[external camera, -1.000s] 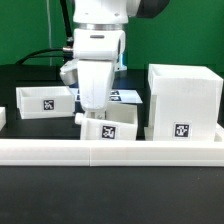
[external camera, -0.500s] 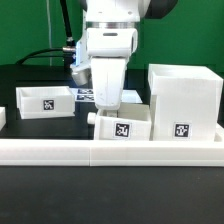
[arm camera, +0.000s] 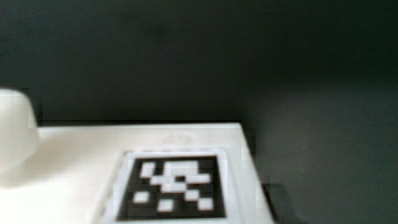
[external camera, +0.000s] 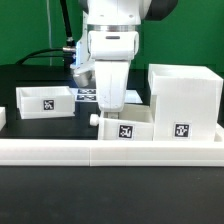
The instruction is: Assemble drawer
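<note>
- The pincer (external camera: 108,107) points straight down and is clenched on the near tray (external camera: 126,127). Its tips are hidden at the tray's rim.
- This tray sits directly beneath the pincer and reaches out from it toward the exterior view's right, its tag facing the camera.
- In the wrist view one white finger (arm camera: 11,128) shows beside the tray's tagged face (arm camera: 175,186).
- The box shell (external camera: 186,98) stands to the exterior view's right of the pincer, just beside the held tray; whether they touch is unclear.
- The second tray (external camera: 45,101) lies well apart, to the exterior view's left of the pincer.
- The border wall (external camera: 60,152) runs in front of the pincer.
</note>
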